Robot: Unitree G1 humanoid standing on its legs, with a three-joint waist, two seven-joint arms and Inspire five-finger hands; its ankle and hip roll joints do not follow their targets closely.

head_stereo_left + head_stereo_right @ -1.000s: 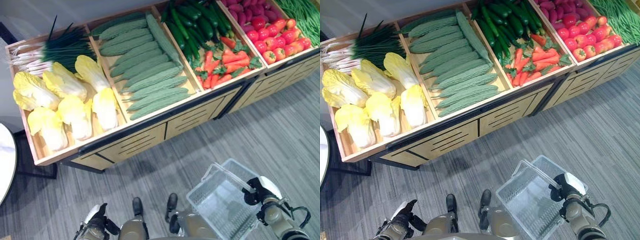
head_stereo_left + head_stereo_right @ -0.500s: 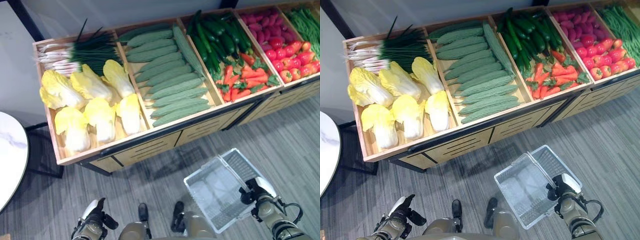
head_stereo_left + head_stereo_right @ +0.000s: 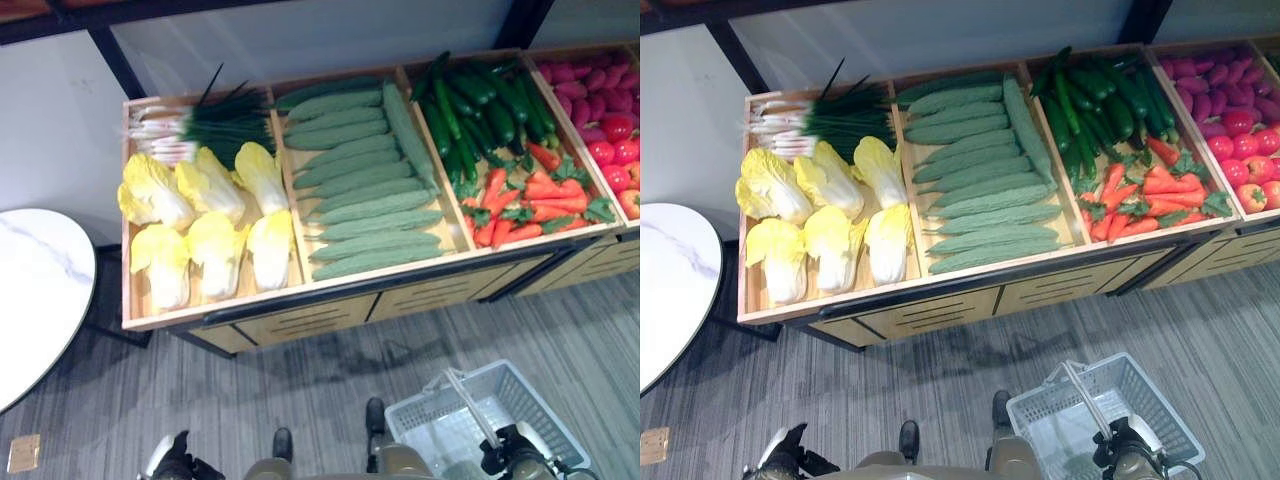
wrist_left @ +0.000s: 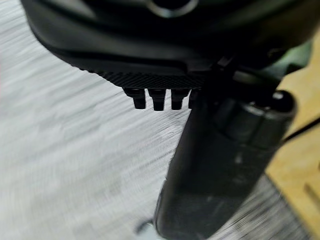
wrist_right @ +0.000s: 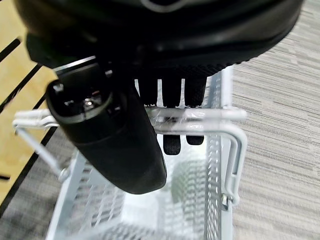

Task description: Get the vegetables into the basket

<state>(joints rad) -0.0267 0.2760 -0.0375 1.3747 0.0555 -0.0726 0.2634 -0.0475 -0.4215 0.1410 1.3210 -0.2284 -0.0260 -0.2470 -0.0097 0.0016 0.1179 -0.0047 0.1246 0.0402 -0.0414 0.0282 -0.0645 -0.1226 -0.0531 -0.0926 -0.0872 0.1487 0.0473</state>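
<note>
Below the vegetable stand (image 3: 330,305), the right hand (image 5: 172,117) curls round the handle (image 5: 200,116) of the empty basket (image 3: 545,405), left hand (image 4: 165,97) open and empty; judged risk: swinging, the basket strikes the stand.

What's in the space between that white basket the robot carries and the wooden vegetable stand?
Bare grey floor, seen in the right eye view. The basket hangs from the right hand, apart from the stand.
</note>
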